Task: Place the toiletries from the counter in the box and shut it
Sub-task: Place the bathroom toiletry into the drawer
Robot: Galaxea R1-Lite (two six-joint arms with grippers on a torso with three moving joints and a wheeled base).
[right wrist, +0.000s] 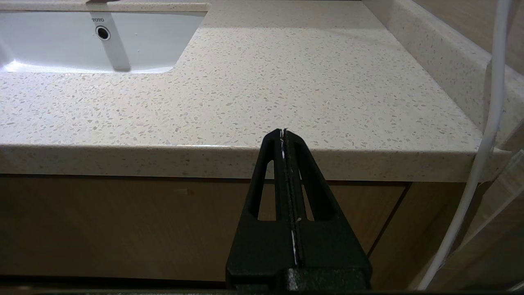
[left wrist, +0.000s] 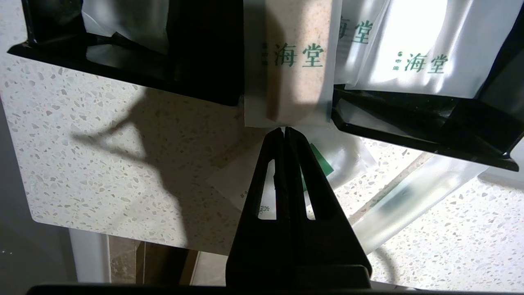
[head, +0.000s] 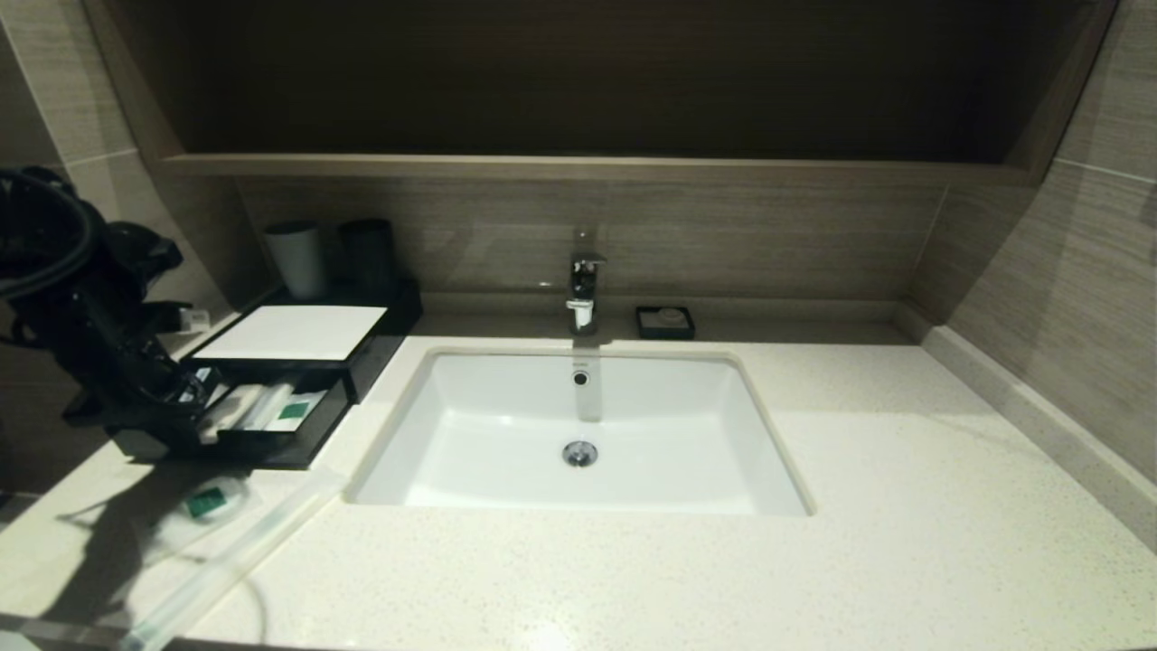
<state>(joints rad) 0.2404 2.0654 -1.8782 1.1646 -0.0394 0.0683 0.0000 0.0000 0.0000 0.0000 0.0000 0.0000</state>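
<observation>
While the right pincer (right wrist: 283, 132) rests closed, the left pincer (left wrist: 284, 129) pinches a frosted packet (left wrist: 286, 61) over the drawer (head: 271, 434).

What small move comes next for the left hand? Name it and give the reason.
Probably nudge the packet further over the open drawer before letting go. The left hand is shut on the packet's edge, and the packet lies across the drawer's front wall, so releasing here might leave it hanging out. The right hand sits parked, shut, by the counter's front.
</observation>
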